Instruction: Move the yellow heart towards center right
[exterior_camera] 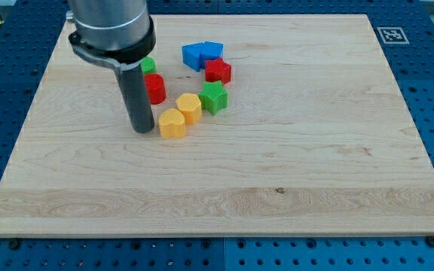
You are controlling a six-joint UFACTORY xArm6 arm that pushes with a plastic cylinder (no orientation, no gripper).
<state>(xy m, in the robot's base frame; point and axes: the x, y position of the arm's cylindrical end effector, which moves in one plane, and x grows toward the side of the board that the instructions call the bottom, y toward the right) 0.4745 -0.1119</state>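
1. Wooden board (292, 173) rests on a blue perforated bench; blocks cluster near its top edge, left of centre.
2. Yellow heart (172, 123) lies lowest in the cluster, touching a yellow hexagon (189, 108).
3. My tip (142, 129) stands just left of the heart (contact not discernible); it has no fingers to spread or press.
4. Green star (213, 97), red star (218, 71), blue blocks (202, 54), red cylinder (155, 88) and green block (148, 65) sit nearby.

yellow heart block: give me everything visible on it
The yellow heart is a small, matte, plastic-looking block lying flat on the wooden board, left of centre. Its upper right edge meets or nearly meets a second yellow block. My tip stands just at its left side, close or touching; contact can't be confirmed.
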